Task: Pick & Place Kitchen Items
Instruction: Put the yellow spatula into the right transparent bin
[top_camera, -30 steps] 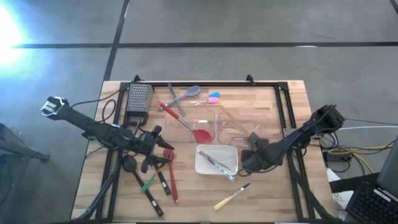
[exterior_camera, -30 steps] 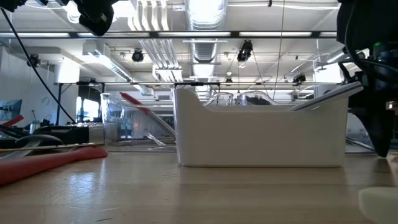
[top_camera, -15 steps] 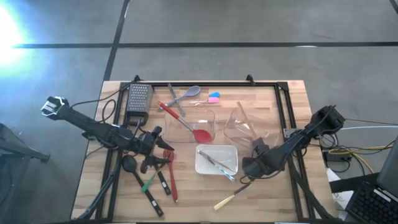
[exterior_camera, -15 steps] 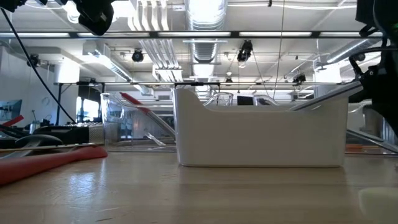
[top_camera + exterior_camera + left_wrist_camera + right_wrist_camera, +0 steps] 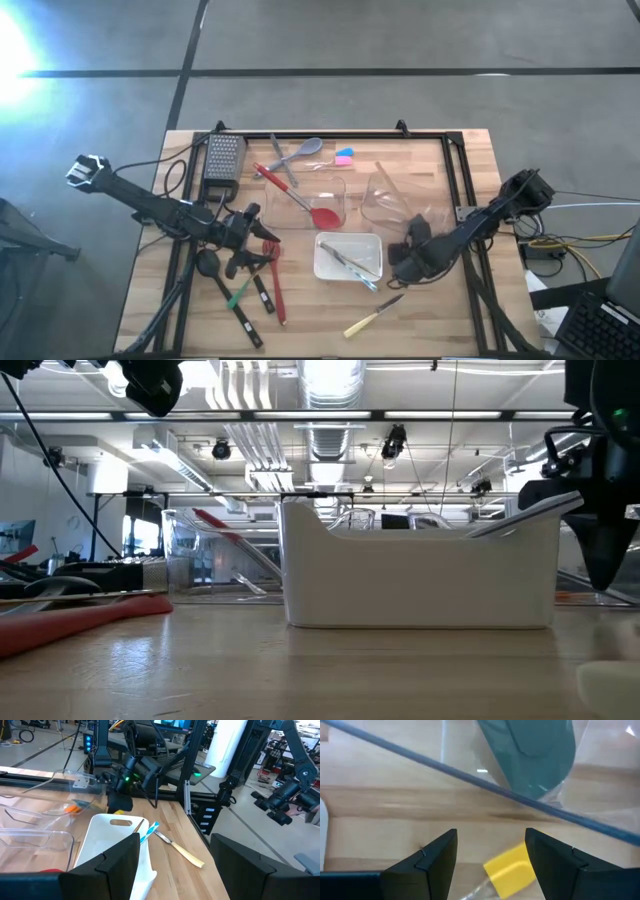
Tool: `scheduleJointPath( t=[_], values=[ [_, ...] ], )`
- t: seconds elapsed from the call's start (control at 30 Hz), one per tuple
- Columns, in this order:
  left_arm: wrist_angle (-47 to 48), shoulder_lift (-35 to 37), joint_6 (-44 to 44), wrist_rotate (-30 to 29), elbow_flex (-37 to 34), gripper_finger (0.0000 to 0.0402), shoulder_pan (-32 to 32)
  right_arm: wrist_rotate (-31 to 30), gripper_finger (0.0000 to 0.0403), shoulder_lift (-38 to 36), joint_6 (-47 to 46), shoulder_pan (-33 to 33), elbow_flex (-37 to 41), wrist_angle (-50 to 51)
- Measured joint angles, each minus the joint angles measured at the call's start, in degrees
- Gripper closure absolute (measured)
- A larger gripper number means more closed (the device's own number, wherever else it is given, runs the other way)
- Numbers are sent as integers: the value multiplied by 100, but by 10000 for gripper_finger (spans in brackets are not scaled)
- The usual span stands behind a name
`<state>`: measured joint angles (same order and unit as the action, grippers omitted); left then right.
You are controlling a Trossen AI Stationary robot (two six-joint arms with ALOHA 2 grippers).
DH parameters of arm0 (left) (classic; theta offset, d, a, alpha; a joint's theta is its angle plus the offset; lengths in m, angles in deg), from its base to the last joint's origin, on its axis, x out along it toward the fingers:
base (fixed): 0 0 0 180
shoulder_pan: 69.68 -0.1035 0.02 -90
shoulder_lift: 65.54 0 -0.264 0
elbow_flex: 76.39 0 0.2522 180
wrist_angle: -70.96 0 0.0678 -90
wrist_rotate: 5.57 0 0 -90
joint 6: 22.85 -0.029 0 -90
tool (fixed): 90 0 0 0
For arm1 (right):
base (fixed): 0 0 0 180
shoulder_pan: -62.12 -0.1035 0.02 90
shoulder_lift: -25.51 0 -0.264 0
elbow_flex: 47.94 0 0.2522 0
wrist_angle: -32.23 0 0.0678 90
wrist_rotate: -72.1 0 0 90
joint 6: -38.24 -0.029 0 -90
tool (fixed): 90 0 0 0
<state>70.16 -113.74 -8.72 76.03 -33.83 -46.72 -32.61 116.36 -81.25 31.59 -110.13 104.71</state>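
Wooden desk (image 5: 440, 300) from above: the right gripper (image 5: 398, 262) hung just beside the white tray (image 5: 325, 262), near the yellow-handled knife (image 5: 372, 316); the left gripper (image 5: 268, 247) waited over a red slotted utensil. In the right wrist view, the gripper's jaws gaped empty over the yellow handle (image 5: 510, 867). I judged a pick was starting: descend, close.

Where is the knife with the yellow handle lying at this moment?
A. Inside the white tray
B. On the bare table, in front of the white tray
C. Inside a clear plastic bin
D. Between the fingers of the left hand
B: the high view shows the yellow-handled knife flat on the wooden table, outside the white tray and held by neither hand.
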Motion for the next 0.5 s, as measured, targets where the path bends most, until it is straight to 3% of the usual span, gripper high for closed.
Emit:
scheduleJointPath(
  t=[0.27,0.5],
  values=[
    [-44,2,-11,0,0,151,0,-305,175,-4,45,180,-40,394],
    [-20,2,-48,0,0,151,0,-303,176,11,-530,-159,-546,373]
  ],
)
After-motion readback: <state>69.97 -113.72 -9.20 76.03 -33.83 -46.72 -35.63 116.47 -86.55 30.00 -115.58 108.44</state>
